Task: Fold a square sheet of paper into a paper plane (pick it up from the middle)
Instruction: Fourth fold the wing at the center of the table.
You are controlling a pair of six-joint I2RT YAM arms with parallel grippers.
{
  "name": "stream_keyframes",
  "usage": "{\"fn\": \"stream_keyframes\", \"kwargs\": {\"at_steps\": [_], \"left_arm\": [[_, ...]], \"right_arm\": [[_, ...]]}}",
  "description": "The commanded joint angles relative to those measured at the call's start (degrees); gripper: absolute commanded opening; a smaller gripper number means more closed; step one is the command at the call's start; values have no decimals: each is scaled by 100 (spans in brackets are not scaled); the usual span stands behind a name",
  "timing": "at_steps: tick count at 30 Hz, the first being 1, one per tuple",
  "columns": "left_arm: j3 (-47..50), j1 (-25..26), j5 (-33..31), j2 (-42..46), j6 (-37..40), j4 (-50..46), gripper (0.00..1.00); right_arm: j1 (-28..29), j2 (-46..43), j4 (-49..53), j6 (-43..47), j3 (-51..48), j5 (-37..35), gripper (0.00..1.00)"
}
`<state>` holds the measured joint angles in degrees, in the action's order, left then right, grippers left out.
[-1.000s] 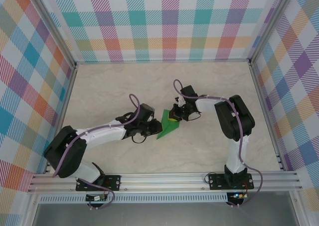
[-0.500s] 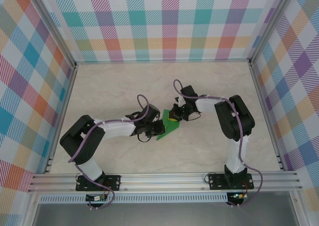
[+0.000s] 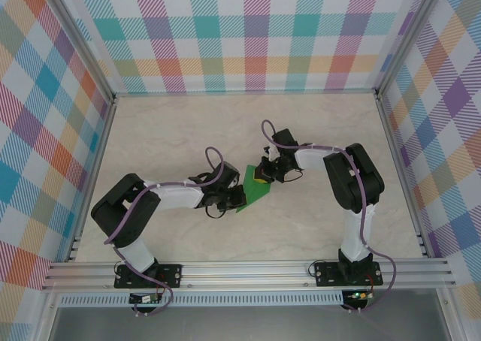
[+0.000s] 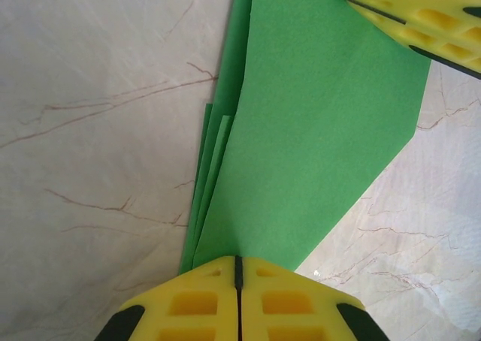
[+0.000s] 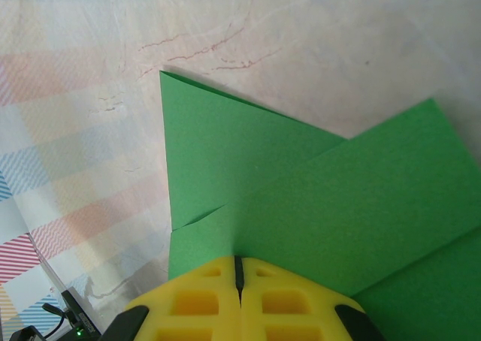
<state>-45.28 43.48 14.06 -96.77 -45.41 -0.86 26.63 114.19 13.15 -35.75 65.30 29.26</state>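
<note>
The square sheet of paper (image 3: 257,191) is bright green and folded into a pointed, layered shape lying flat on the marble table. My left gripper (image 3: 237,200) is shut, its yellow tips (image 4: 238,258) resting on the paper's (image 4: 316,116) narrow lower-left end, where several layered edges show. My right gripper (image 3: 261,179) is shut too, its tips (image 5: 238,258) set on the upper right part of the paper (image 5: 338,198), where two flaps overlap. The right gripper's yellow fingers (image 4: 421,10) appear at the top right of the left wrist view.
Plaid walls enclose the marble table (image 3: 188,131) on three sides. An aluminium rail (image 3: 248,270) with both arm bases runs along the near edge. Both arms reach in toward the middle.
My left gripper has come down onto the paper's lower-left end and closed its jaws, while its elbow drew in. The right arm and the paper have stayed put.
</note>
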Motion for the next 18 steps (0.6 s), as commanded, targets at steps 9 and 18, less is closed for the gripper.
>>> {"fn": "stream_keyframes", "kwargs": {"at_steps": [9, 18], "left_arm": [[763, 46, 264, 391, -42, -393, 3], [757, 43, 379, 335, 170, -573, 0]], "right_arm": [[-26, 526, 891, 10, -184, -996, 0], [-26, 285, 870, 178, -38, -799, 0]]}}
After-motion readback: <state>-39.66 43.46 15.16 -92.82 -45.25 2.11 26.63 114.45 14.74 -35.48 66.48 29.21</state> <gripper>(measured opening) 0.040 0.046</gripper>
